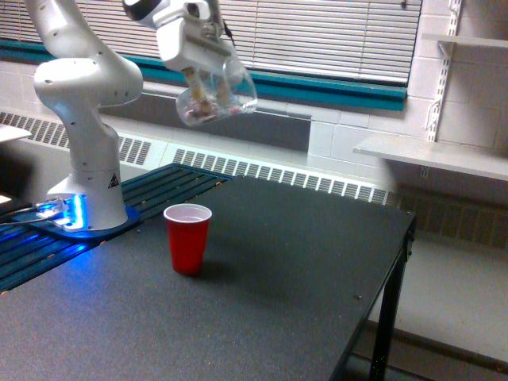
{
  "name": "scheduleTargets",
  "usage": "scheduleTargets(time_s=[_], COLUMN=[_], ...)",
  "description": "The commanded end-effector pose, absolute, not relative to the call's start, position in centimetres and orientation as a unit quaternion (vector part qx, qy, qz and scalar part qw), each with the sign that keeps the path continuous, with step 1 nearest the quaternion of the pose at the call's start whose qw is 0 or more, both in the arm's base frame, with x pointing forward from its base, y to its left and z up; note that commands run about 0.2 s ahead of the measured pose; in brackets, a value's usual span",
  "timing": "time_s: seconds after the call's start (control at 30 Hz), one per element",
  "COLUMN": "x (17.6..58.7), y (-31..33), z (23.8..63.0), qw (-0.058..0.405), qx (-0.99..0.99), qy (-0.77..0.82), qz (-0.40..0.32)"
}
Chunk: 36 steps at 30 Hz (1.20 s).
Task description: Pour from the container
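a white robot arm (83, 87) holds the container (214, 99) high in the air, its fingers (208, 86) closed on the clear jar from above. the jar is tilted, its bottom lower and toward the exterior view's left, its mouth angled up toward the exterior view's right. small pinkish, brown and white pieces sit heaped in the lower end of the jar. the container hangs well above the dark speckled counter (270, 302), touching nothing but the fingers. below it and slightly to the exterior view's left, 1 red cup (188, 237) stands upright on the counter, white inside, well apart from the jar; what it holds, if anything, cannot be told from this angle. the arm's base (91, 202) stands at the counter's far left edge in the exterior view, on a plate lit with a blue glow (67, 216). behind the scene runs a window with closed white blinds (333, 36) above a teal sill (333, 91), with a radiator grille (278, 175) along the wall. a pale shelf (432, 155) juts out on the exterior view's right.
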<state>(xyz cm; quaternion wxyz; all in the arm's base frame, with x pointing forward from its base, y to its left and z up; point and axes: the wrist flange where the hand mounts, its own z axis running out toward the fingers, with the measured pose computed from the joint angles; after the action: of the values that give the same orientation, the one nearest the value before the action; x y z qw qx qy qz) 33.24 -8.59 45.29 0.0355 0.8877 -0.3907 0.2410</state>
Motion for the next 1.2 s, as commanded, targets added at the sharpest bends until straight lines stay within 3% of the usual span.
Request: scheduleTargets(time_s=[0.03, 0.8, 1.2], x=[31.6, 27.3, 26.6], y=[-8.8, -7.6, -6.8], z=[43.9, 39.7, 39.7], qw=[0.046, 0.075, 0.084], qx=[0.883, 0.892, 0.895], qy=[-0.411, -0.417, -0.416], qz=[0.221, 0.155, 0.135])
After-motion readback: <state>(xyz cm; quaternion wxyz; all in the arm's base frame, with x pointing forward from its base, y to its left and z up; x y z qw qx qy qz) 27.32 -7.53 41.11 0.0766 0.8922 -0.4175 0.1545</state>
